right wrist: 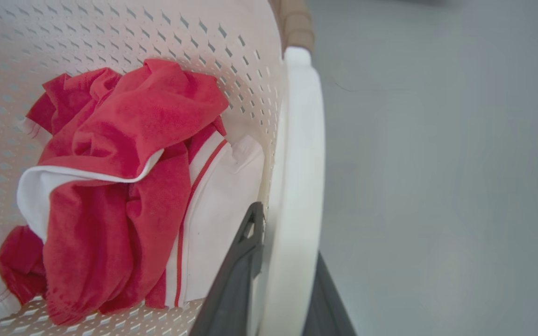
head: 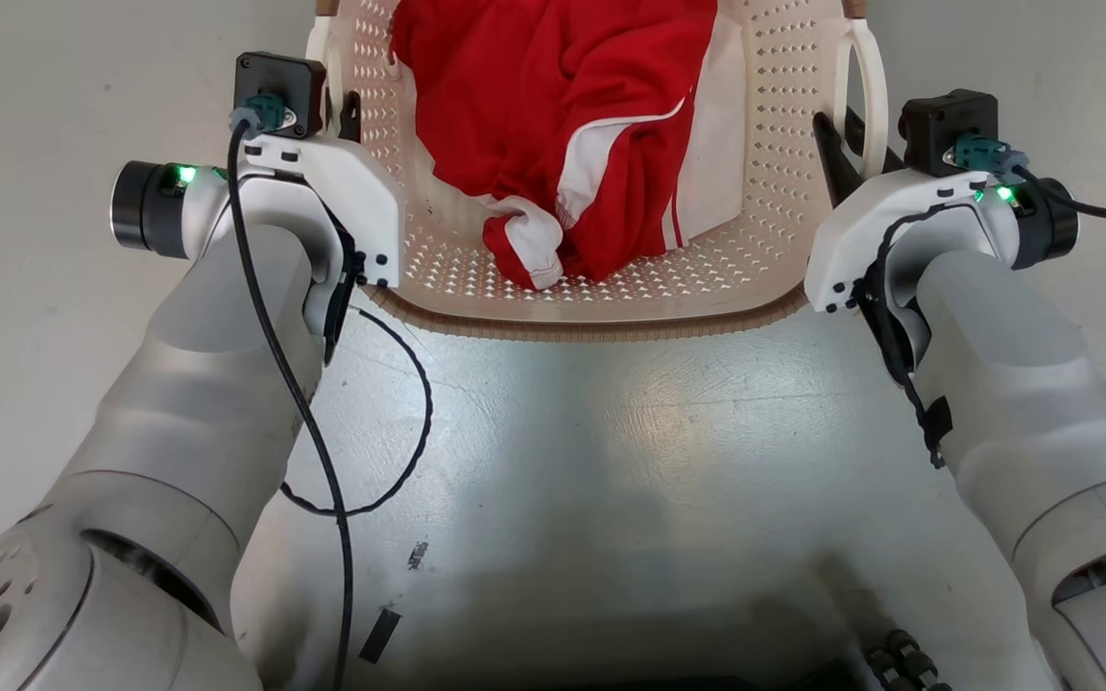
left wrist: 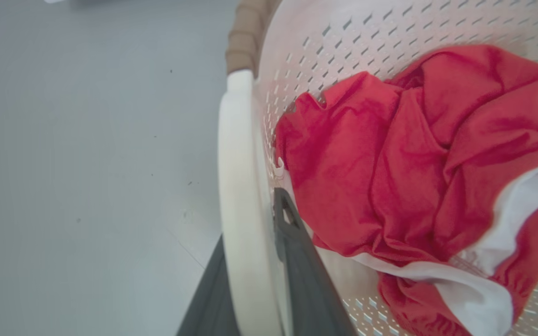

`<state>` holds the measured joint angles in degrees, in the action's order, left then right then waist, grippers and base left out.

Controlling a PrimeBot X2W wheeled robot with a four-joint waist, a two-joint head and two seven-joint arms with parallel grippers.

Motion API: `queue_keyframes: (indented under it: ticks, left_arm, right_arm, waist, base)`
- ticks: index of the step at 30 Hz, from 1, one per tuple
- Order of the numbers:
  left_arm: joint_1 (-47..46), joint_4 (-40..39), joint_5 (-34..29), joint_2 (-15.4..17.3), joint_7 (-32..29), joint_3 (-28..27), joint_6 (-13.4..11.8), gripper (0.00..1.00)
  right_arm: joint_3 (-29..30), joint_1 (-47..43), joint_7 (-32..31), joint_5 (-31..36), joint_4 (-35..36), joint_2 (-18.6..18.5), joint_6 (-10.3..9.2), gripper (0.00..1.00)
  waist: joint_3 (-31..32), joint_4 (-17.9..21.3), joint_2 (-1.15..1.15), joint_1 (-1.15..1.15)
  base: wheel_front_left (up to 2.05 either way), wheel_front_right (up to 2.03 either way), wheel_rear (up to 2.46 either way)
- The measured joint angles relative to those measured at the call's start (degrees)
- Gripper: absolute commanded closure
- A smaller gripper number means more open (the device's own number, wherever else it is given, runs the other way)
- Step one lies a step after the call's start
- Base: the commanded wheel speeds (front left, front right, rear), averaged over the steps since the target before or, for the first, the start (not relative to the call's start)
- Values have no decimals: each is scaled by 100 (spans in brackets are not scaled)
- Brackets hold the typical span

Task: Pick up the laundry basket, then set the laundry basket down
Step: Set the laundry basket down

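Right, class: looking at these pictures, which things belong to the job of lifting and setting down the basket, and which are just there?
Part of the job: laundry basket; left gripper and right gripper, both opening at its handles.
Just there: red and white clothes inside the basket; black cable; floor.

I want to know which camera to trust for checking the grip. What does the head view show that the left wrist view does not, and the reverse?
Head view, not left wrist view: the right gripper at the white right handle, and the near stretch of the brown rim.
Left wrist view, not head view: the left gripper close up, with one dark finger on each side of the white left handle.
Both: the laundry basket with its perforated wall, and the red and white garment lying inside it.
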<state>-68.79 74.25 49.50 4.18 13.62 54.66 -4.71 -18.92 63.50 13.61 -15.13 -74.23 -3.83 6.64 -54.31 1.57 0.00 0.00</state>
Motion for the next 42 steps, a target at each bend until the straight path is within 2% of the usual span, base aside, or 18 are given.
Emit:
queue_keyframes:
  ticks: [1,2,3,7,20,42]
  left_arm:
    - [-5,-1,19,1,2,-18,0,76]
    - [-30,-1,36,5,11,-23,0,24]
    - [-76,-1,38,9,25,-25,-1,0]
    - [-199,-8,85,25,52,-88,-82,0]
    - [-195,-7,147,12,-7,-90,-85,0]
    - [84,-123,298,-94,78,-276,-33,0]
  right_arm:
    - [42,2,0,25,-1,3,2,51]
    - [70,2,-2,93,-8,-2,41,0]
    - [120,1,-2,162,-12,-12,54,0]
    - [441,19,9,444,-11,-13,58,0]
    - [1315,-4,59,1245,194,-22,58,0]
    - [1451,-403,59,1294,594,-21,58,0]
  waist:
    - [-10,11,0,0]
    - [-22,22,0,0]
    - [-34,27,0,0]
    - [-62,36,0,0]
    - [13,25,0,0]
    - [545,-67,0,0]
  base:
    - [0,0,0]
    - [0,0,0]
    - [0,0,0]
    - [0,0,0]
    - [0,0,0]
    - [0,0,0]
